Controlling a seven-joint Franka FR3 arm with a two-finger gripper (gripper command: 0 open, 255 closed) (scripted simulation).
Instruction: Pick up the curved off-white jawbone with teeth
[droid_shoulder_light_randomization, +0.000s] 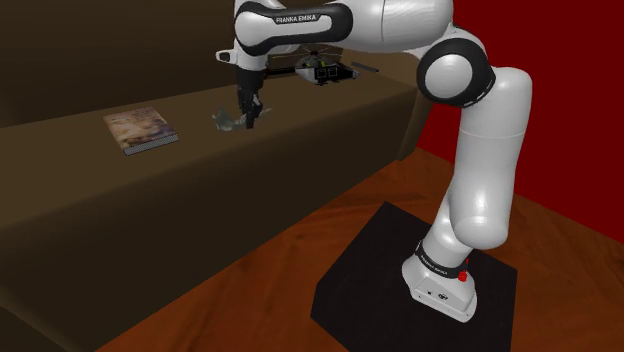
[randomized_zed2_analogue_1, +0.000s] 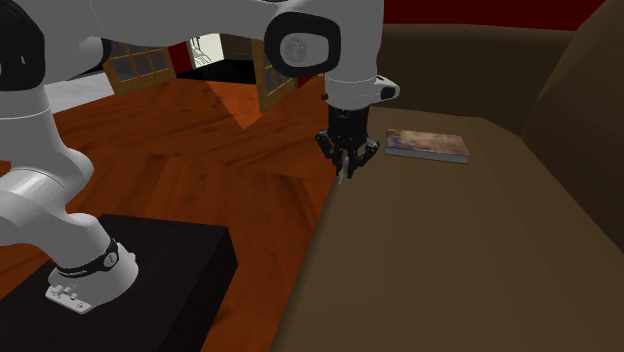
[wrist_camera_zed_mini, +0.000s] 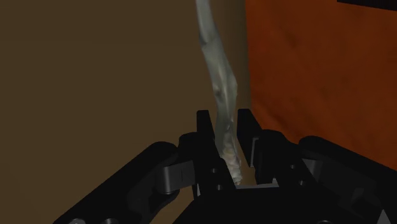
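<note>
The gripper (wrist_camera_zed_mini: 224, 121) has its fingers (wrist_camera_zed_mini: 203, 130) drawn narrow, clasping one end of the jawbone (wrist_camera_zed_mini: 219, 89). The bone's long axis runs straight out ahead between them, along the front edge of the sofa (droid_shoulder_light_randomization: 300, 130) seat. In the shoulder view its free end lies at 9 o'clock from the gripper. A straight lift likely comes next.

one readable mark here: "franka emika", white capitals on the dark band of the arm (droid_shoulder_light_randomization: 295, 18), up top in the shoulder view. the book (droid_shoulder_light_randomization: 140, 130) has a printed cover, but no words come through on it. small marks on the arm's base (droid_shoulder_light_randomization: 437, 290), too tiny to read.
</note>
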